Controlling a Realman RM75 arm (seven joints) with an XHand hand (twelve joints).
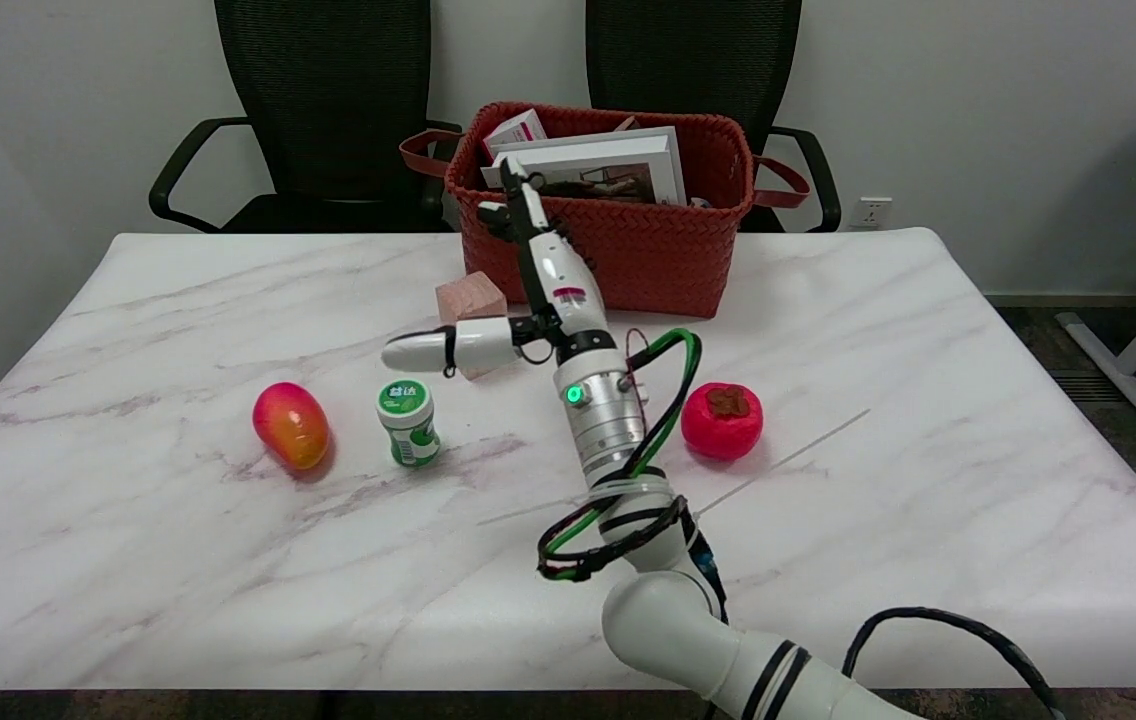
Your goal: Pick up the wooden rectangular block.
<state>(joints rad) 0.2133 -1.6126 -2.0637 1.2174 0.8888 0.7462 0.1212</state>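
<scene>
Wooden rectangular block, pale and grained, is shown on the white marble-patterned table, just in front of the red woven basket and directly beneath the spread fingers. The right hand is seen open, holding nothing: one white finger is extended sideways across the block's near edge, others pointed upward toward the basket. Whether the block is touched cannot be told.
</scene>
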